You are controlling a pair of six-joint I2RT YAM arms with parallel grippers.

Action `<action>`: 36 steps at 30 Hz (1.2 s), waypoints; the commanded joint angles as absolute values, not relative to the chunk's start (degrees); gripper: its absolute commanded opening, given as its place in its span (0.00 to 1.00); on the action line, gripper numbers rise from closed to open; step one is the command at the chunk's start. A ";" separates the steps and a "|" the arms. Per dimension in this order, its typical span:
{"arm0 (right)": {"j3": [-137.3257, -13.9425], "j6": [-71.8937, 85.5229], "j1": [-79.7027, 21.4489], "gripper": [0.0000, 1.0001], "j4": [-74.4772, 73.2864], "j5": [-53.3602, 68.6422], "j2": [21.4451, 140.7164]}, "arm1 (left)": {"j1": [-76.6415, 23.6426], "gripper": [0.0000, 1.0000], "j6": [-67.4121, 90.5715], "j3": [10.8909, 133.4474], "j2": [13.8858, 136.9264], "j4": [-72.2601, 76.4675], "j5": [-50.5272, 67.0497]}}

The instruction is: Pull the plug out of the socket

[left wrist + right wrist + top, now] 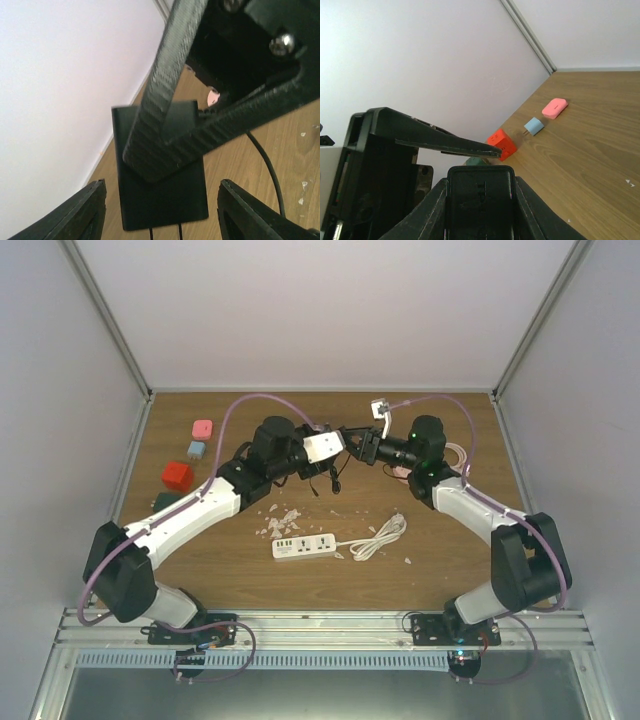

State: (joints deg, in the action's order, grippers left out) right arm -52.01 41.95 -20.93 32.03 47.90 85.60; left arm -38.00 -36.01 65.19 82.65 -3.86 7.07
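A black plug block with thin black wires hanging from it is held in the air at the back middle of the table. My right gripper is shut on it, a finger pressed against each side. My left gripper is open, its fingers well apart on either side of the block without touching it. The block fills the bottom of the right wrist view. The white socket strip lies on the table in front, apart from the block, with its white cord coiled beside it.
At the left of the table lie a pink block, a blue adapter, a red cube and a green block. A white coiled cord lies at the right. White crumbs lie near the strip.
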 commanded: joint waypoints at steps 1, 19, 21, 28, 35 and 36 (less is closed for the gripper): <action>-50.83 43.32 -20.75 0.24 36.19 47.48 86.40 | -39.63 0.61 -35.77 67.99 84.05 -0.18 5.96; -55.34 37.52 -19.10 0.74 30.02 54.02 86.89 | -38.20 0.22 -38.68 67.72 83.43 -2.08 5.39; -57.18 31.98 -18.00 0.84 24.83 54.80 86.62 | -36.19 0.18 -37.83 67.51 82.79 -3.35 7.40; -62.83 4.04 -15.92 0.93 0.81 52.84 85.53 | -27.70 0.16 -36.27 65.89 81.51 -8.99 12.57; -65.41 -16.19 -15.63 0.96 -18.12 50.22 85.08 | -14.04 0.15 -34.37 60.11 81.75 -10.91 18.75; -66.18 -19.79 -15.60 0.96 -20.70 49.42 85.28 | -11.92 0.15 -34.51 59.33 82.16 -10.81 19.21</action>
State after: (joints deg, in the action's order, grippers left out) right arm -63.29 -3.01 -16.27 -6.07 51.81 86.13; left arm -18.06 -35.99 62.65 82.96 -10.68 14.17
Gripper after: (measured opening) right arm 0.958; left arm 0.380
